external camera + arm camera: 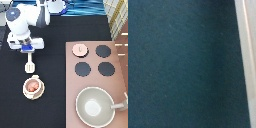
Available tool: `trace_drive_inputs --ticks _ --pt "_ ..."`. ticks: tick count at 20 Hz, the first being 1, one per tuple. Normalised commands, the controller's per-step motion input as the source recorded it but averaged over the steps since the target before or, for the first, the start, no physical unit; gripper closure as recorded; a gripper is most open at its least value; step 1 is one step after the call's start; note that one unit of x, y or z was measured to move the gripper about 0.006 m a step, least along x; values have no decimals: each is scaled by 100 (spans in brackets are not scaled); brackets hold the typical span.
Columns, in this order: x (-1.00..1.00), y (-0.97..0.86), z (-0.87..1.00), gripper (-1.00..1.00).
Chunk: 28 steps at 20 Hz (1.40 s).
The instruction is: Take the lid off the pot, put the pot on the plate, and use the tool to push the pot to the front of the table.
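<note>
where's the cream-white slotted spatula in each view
Exterior view: the cream-white slotted spatula is over the black table, held in the gripper, above the pale-pink pot on the cream plate.
Wrist view: not identifiable.
Shared landmark: the dark table.

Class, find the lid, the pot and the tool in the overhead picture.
lid (79,49): exterior view, its centre knob.
pot (33,86): exterior view, its reddish inside.
tool (30,65): exterior view, its slotted head, below the end effector (26,49).

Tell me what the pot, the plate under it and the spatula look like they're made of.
Pot: matte pale-pink, likely plastic, no shine. Plate: cream, dull, plastic or ceramic, can't tell. Spatula: cream-white, flat look, probably plastic. The gripper holds the spatula's handle, above the table.
</note>
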Motion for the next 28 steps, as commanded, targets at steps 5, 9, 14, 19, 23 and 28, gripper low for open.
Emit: trace_drive_inputs --ticks 5,9,14,19,23,28 --pt "94 -5 -5 100" --pt "99 0 -12 100" --pt "100 7 -1 100" --pt "100 15 0 100" --pt "100 24 8 100" --pt "100 32 27 100"
